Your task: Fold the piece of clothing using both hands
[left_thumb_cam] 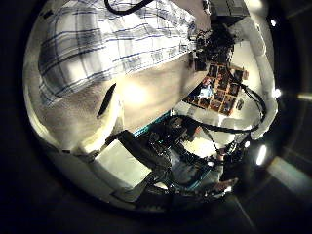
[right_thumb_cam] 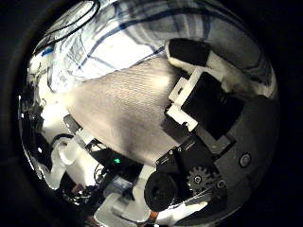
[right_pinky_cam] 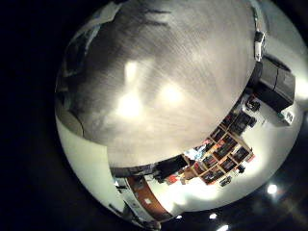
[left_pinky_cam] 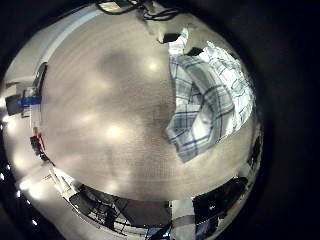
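Note:
The checked shirt (left_pinky_cam: pixel 210 100) lies crumpled on the wood-grain table (left_pinky_cam: pixel 110 110), seen from well above in the left little finger side palm view. In the left thumb side palm view the shirt (left_thumb_cam: pixel 107 44) spreads over the table (left_thumb_cam: pixel 156 88), and a white part of my left hand (left_thumb_cam: pixel 97 125) juts in beside it. In the right thumb side palm view my right hand (right_thumb_cam: pixel 204 99) shows its fingers (right_thumb_cam: pixel 189 55) held fairly straight over bare table (right_thumb_cam: pixel 118 99), holding nothing. The shirt (right_thumb_cam: pixel 142 33) lies beyond the fingertips, not touched.
Small items (left_pinky_cam: pixel 30 100) sit by the table's far edge, away from the shirt. The right little finger side palm view shows bare table (right_pinky_cam: pixel 144 77) and its edge (right_pinky_cam: pixel 87 144). Room shelves (left_thumb_cam: pixel 219 88) stand beyond the table.

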{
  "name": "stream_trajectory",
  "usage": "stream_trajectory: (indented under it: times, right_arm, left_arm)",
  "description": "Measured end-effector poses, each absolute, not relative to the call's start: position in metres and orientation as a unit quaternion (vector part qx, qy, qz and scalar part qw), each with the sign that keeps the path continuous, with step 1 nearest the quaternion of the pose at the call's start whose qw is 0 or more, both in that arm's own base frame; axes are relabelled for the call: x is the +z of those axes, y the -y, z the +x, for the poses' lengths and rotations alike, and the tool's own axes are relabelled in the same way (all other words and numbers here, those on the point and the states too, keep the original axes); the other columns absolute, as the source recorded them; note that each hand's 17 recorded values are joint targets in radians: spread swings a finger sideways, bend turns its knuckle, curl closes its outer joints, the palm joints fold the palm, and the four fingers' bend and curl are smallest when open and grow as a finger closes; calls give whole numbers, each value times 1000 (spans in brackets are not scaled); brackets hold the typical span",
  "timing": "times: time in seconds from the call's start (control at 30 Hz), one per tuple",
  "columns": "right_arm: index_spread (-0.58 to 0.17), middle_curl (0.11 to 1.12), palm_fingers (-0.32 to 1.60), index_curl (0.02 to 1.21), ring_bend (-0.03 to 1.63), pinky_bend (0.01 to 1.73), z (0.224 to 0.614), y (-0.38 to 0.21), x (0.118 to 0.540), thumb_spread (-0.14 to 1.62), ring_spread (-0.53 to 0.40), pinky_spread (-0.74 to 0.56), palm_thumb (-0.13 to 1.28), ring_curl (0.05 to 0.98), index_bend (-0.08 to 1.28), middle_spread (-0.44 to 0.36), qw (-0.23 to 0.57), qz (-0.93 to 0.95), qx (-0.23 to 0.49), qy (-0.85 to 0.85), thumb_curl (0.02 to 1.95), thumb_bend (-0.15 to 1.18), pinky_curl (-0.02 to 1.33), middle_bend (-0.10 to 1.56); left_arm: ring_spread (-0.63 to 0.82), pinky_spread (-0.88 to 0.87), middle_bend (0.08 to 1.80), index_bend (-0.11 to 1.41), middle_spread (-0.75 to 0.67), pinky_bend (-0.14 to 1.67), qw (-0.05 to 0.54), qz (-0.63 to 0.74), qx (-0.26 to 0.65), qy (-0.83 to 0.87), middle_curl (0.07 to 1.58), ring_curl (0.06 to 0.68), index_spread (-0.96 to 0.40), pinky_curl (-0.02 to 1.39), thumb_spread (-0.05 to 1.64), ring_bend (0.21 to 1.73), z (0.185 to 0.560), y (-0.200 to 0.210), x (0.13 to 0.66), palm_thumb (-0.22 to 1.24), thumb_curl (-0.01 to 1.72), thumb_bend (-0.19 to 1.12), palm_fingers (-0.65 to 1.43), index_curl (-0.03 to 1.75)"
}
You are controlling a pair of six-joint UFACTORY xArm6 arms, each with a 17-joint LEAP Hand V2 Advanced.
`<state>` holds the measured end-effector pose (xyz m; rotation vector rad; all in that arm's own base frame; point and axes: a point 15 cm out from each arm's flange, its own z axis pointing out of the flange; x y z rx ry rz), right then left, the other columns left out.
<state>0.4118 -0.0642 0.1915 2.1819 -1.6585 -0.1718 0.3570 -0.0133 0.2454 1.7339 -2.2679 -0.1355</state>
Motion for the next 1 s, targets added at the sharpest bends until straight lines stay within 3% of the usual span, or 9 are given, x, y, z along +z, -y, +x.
stream_trajectory:
  times: [0.23, 0.63, 1.0]
  right_arm:
    - [-353, 847, 1058, 935, 1408, 1437, 422, 96, 224, 1024, -227, -194, 1064, 655, 1035, -196, 150, 769, -11, 621, 655, 41, 596, 1253]
    - [-321, 885, 1032, 970, 1407, 1410, 420, 90, 263, 1044, -224, -177, 1065, 703, 1052, -182, 119, 776, 22, 619, 745, -4, 679, 1269]
    - [-310, 903, 1033, 982, 1396, 1372, 424, 12, 336, 1053, -223, -178, 1059, 729, 1048, -179, 11, 815, 81, 573, 797, -8, 743, 1262]
  left_arm:
    - [422, 406, 163, 218, 266, 256, 151, 605, -35, 781, 261, 212, -20, 396, 1123, 556, 345, 24, 216, 580, 349, -20, 142, 457]
    - [433, 417, 165, 221, 258, 257, 158, 597, -34, 786, 257, 210, -20, 380, 1133, 547, 340, 45, 196, 569, 347, -20, 149, 456]
    - [427, 418, 168, 217, 253, 254, 159, 604, -28, 781, 258, 211, -20, 370, 1137, 541, 343, 37, 198, 571, 348, -18, 158, 454]
